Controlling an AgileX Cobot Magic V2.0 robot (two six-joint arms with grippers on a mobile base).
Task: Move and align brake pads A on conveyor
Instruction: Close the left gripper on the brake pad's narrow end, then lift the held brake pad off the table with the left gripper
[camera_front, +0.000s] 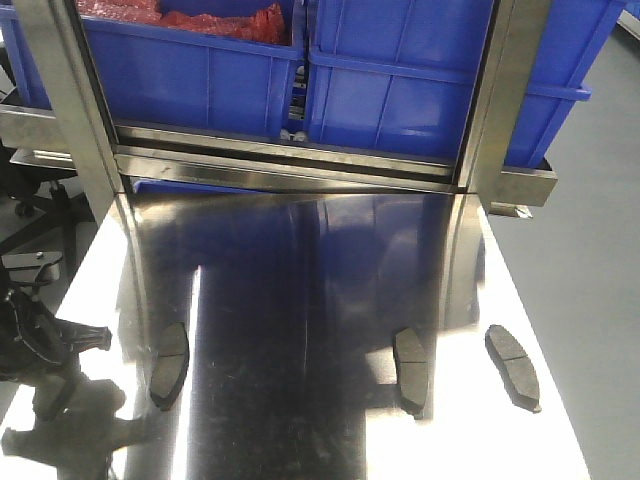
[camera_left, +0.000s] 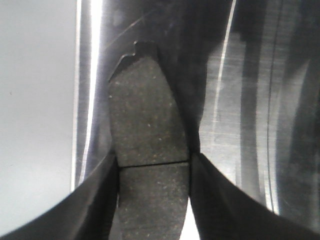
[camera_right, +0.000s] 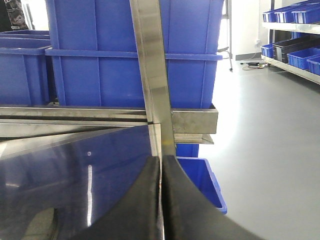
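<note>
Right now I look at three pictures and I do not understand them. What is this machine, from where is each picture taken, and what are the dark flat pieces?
This is a robot with two arms. The front picture looks down on a shiny steel table with blue bins behind. Three brake pads lie there: one left, one middle, one right. The other two pictures come from cameras on the wrists. The left gripper has its fingers against both sides of a pad. The right gripper is shut and holds nothing.
</note>
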